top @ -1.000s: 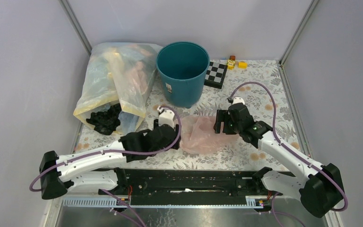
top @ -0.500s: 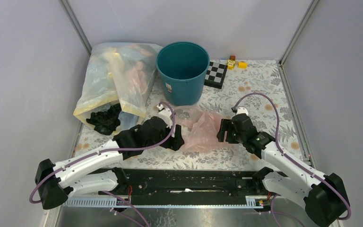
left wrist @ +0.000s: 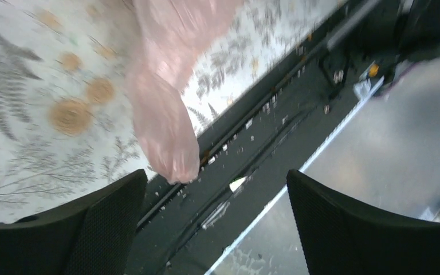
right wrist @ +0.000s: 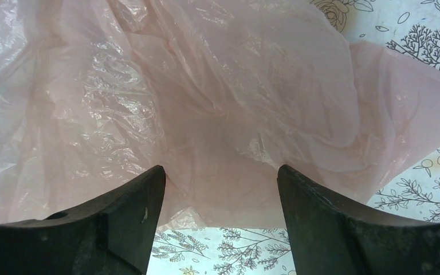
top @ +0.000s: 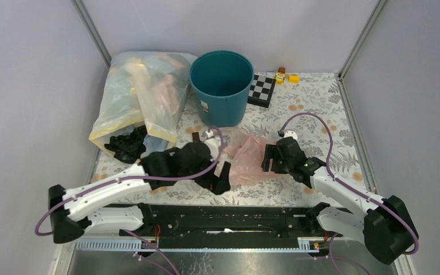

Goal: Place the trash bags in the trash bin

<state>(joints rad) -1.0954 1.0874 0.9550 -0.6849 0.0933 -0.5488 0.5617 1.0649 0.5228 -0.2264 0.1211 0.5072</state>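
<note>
The teal-blue trash bin (top: 220,86) stands upright at the back of the table, its mouth open. A thin pink trash bag (top: 245,157) lies crumpled on the flowered cloth between my two grippers. My left gripper (top: 221,179) is at the bag's near-left edge, jaws wide open. In the left wrist view a limp end of the pink bag (left wrist: 166,137) hangs just beyond the left gripper (left wrist: 217,197), with nothing pinched. My right gripper (top: 268,158) stands open on the bag's right side. Its view shows the pink bag (right wrist: 206,97) filling the frame, its edge lying between the right gripper (right wrist: 220,175) tips.
A big clear yellowish sack (top: 140,97) full of other bags leans at the back left, with black bags (top: 127,146) spilling from its mouth. A checkerboard (top: 262,89) and small yellow blocks (top: 285,76) sit right of the bin. The black rail (top: 229,220) runs along the near edge.
My left gripper has swung right and toward the near edge, and its jaws have opened wide. The right gripper has come down lower over the bag and slightly toward the near edge. The pink bag has shifted.
</note>
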